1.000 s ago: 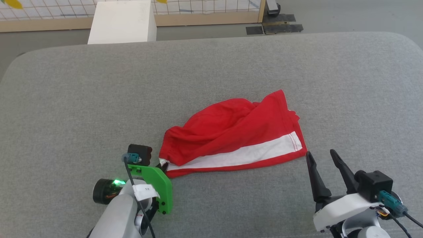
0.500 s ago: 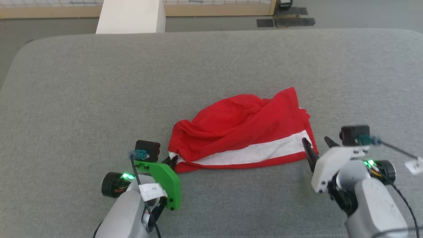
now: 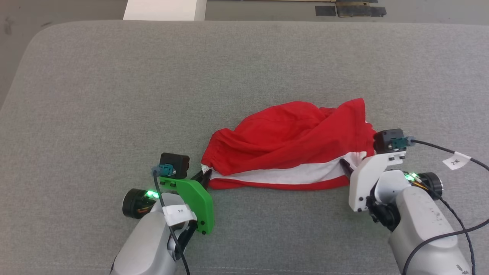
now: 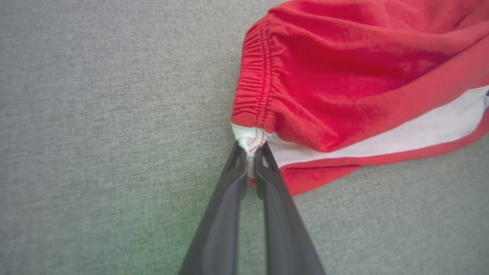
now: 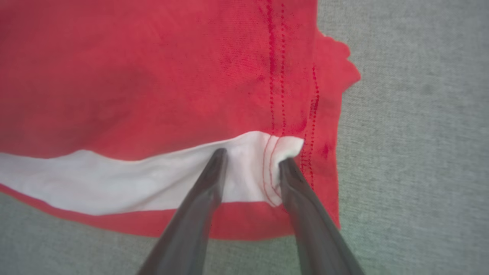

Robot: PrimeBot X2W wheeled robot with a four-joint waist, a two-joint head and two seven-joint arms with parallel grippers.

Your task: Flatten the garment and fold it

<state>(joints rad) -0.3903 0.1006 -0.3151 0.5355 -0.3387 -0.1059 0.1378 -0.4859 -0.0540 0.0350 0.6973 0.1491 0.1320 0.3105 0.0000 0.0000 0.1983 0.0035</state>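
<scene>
I see the garment lying bunched on the grey cushion — my left gripper pinches its white corner, my right gripper stands spread, tips on the white stripe.

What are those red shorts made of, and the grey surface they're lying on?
The garment looks like a soft, matte knit, perhaps cotton or a blend: fine knit texture, a gathered elastic-looking waistband and limp folds. The grey surface seems to be woven upholstery fabric, matte and flecked, and its rounded corners suggest padding underneath.
</scene>
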